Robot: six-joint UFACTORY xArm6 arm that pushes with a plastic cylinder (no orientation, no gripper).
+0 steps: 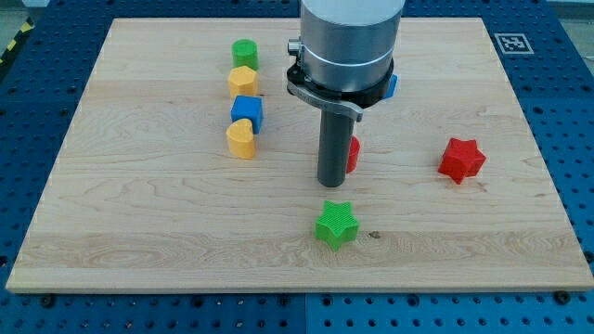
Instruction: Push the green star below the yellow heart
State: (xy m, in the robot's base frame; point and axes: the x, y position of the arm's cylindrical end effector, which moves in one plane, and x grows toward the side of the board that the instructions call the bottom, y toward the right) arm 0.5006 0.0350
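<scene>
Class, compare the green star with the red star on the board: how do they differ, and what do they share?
Colour: the green star is green, the red star red. Place: the green star lies near the view's bottom centre, the red star farther up on the view's right. Nearness: my tip stands just behind the green star, while the red star sits well off to its right. Both are star-shaped blocks lying alone.

A lab bench: wooden board (139, 232) on blue perforated table (575, 139).
</scene>
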